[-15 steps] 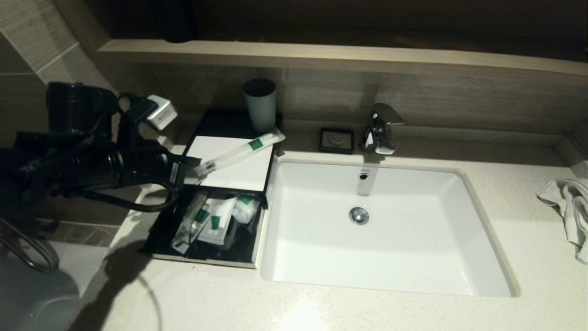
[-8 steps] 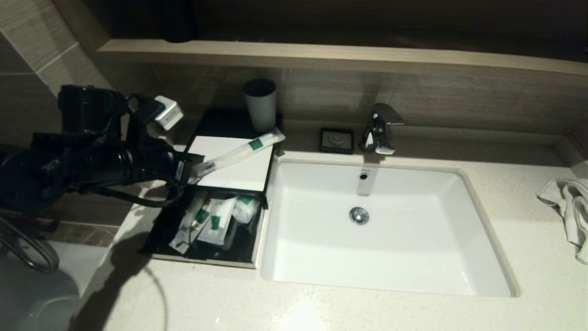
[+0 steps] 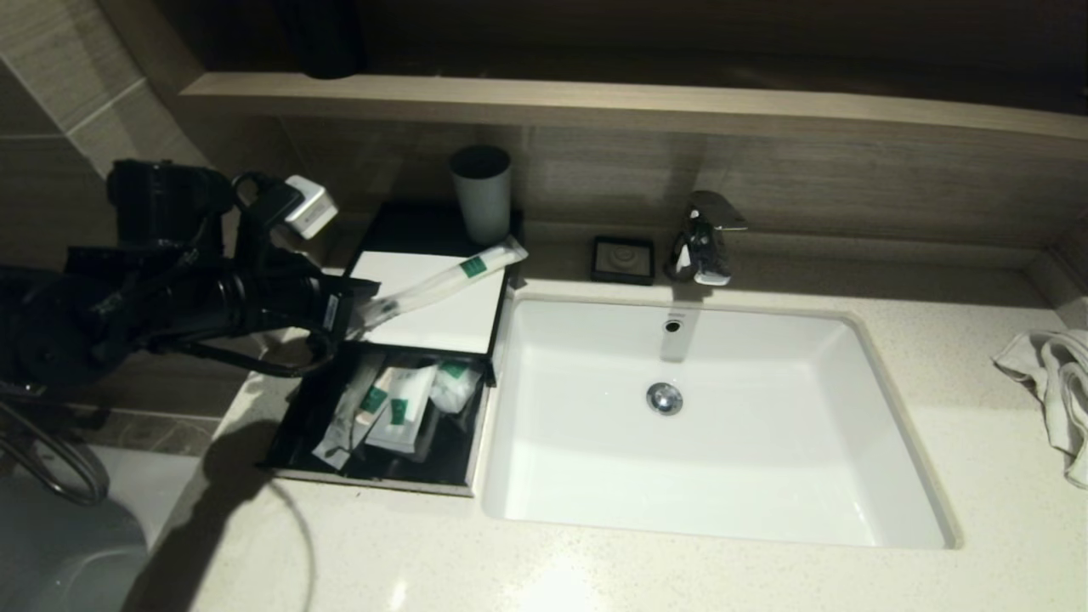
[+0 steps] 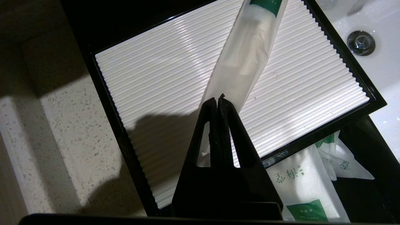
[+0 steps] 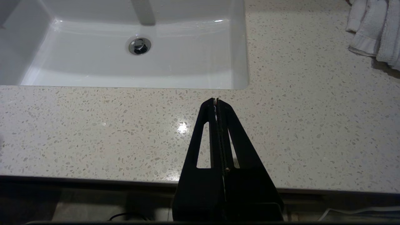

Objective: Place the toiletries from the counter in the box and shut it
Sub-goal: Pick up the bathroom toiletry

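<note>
A black box (image 3: 306, 408) sits on the counter left of the sink, with several white sachets (image 3: 399, 408) with green labels inside. Its top has a white ribbed panel, and the drawer with the sachets is pulled out in front. My left gripper (image 3: 361, 310) is shut over the near end of a long translucent toothbrush packet (image 3: 450, 276) with a green label, which slants over the panel towards the sink. In the left wrist view the gripper (image 4: 217, 99) is above the packet (image 4: 247, 59) on the ribbed panel (image 4: 156, 81). My right gripper (image 5: 215, 100) is shut and empty over the front counter.
A grey cup (image 3: 482, 194) stands behind the panel. A small black soap dish (image 3: 623, 258) and the chrome tap (image 3: 704, 238) are behind the white sink (image 3: 867, 476). A white towel (image 3: 1054, 382) lies at the far right; it also shows in the right wrist view (image 5: 375, 31).
My left arm has shifted slightly to the right and back. The toothbrush packet has stayed in place, still slanting over the panel. The right arm has not moved.
</note>
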You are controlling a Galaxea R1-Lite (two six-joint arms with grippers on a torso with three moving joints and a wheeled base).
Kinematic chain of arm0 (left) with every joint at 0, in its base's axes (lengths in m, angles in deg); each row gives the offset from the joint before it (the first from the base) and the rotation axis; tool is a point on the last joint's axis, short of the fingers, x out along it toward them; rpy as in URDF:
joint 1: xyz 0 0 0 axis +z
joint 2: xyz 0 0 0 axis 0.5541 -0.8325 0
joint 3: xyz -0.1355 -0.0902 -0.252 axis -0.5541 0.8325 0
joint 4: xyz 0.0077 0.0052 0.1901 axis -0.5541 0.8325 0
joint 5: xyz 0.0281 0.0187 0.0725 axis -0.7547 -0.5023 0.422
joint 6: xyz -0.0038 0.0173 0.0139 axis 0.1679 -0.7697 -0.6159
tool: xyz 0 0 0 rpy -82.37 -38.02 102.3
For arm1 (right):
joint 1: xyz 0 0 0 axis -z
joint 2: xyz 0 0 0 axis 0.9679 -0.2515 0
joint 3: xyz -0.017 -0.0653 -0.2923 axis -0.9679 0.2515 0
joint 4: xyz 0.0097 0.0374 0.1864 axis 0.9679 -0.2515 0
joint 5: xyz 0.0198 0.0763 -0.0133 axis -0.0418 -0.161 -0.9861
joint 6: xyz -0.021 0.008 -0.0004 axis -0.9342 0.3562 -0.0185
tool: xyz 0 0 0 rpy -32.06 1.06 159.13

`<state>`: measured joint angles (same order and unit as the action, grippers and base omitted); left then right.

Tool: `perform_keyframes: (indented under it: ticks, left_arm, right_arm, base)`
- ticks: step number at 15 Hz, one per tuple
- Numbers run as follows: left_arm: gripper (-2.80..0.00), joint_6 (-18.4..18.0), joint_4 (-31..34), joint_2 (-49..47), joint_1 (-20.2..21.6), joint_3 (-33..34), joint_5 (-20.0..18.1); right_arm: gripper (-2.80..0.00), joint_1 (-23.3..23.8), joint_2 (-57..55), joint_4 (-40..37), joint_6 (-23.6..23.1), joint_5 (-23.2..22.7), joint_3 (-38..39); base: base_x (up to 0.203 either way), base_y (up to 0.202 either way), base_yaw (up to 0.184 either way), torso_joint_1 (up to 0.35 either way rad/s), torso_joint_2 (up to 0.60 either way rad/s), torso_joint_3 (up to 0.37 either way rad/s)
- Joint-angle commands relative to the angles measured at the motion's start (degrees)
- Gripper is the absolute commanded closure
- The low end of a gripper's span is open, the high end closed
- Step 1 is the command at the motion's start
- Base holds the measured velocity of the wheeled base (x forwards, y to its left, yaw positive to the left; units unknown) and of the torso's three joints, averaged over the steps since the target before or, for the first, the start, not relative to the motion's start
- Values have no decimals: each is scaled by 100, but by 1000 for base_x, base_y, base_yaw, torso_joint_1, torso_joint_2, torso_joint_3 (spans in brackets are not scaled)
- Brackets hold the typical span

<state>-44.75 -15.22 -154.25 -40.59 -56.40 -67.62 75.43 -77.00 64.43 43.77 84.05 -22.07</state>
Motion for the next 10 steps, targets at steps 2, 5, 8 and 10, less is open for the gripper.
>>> perform_keyframes:
  ticks: [2,5,8,10]
  left_arm:
    - [0,-34,-71,-72,44,7,-156]
    - [-280,-48,-71,-24,35,7,-156]
    - [-280,-65,-71,-72,13,16,-147]
    - [-280,-66,-71,-88,-15,16,-147]
  right_arm:
    - [0,0,-8,-1,0,0,0]
    - [0,0,-9,-1,0,0,0]
    - [0,0,-8,-1,0,0,0]
    - [0,0,-5,-1,0,0,0]
  base:
    - [0,0,0,0,0,0]
    - [0,0,0,0,0,0]
    - [0,0,0,0,0,0]
    - [0,0,0,0,0,0]
